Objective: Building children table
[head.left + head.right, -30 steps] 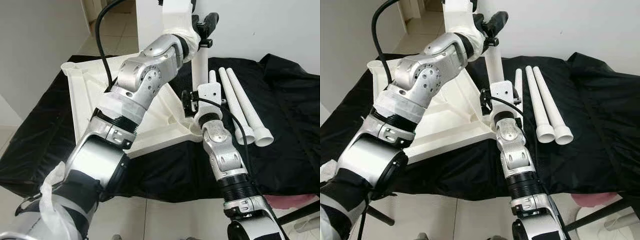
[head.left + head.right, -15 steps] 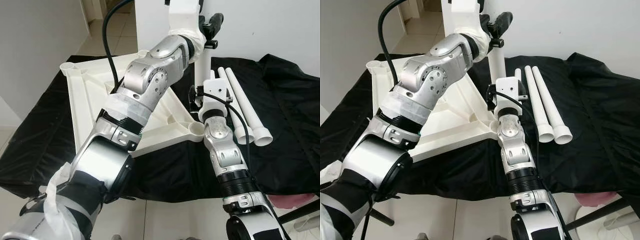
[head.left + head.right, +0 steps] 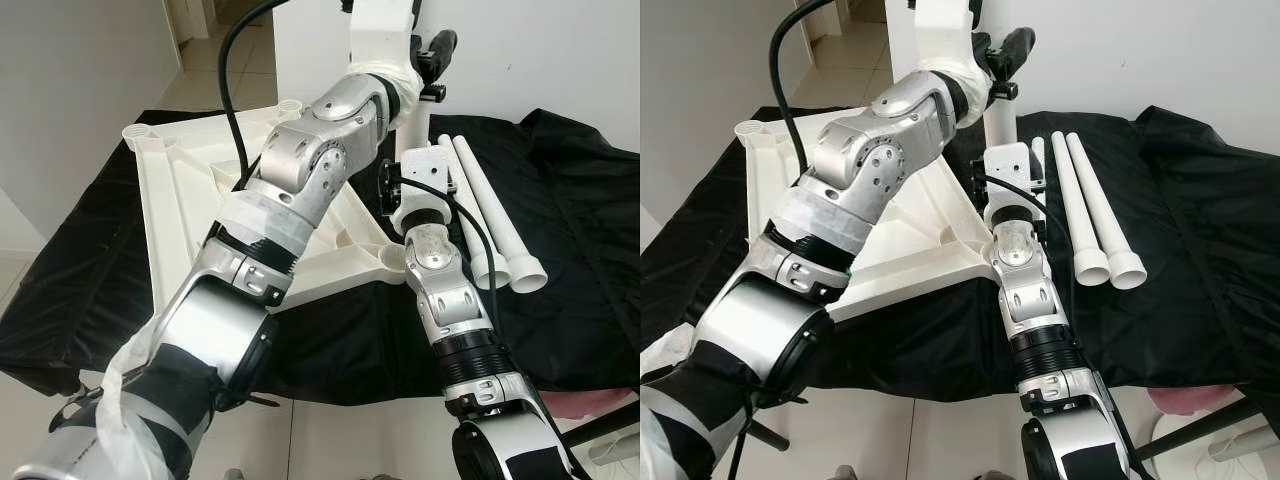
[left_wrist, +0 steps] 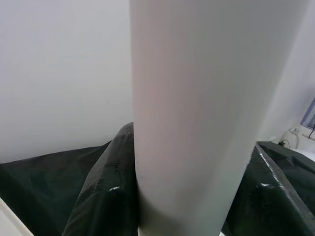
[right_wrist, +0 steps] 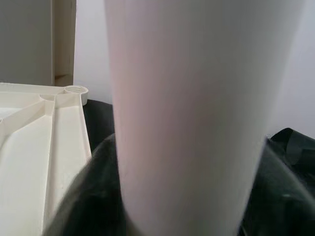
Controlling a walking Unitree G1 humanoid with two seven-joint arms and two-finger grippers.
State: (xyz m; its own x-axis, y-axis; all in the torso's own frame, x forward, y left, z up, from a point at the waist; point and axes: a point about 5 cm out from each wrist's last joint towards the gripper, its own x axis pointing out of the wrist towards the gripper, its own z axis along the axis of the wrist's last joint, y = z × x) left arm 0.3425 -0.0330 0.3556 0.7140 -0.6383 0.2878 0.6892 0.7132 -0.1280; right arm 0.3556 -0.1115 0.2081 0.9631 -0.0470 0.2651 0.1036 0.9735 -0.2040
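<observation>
We've got the white table leg [image 3: 1001, 122] standing upright at the near-right corner socket of the upside-down white tabletop [image 3: 180, 190], middle of the frame, on the black-draped bench [image 3: 580, 230]. Left gripper [image 3: 432, 62] is clamped on the leg up high at the upper middle, black fingers [image 3: 441, 48] around it. Right gripper [image 3: 1012, 165] sits lower against the same leg; we can't tell if it's closed. Three spare legs [image 3: 1090, 210] lie just to the right.

No legible text — apparently none.
</observation>
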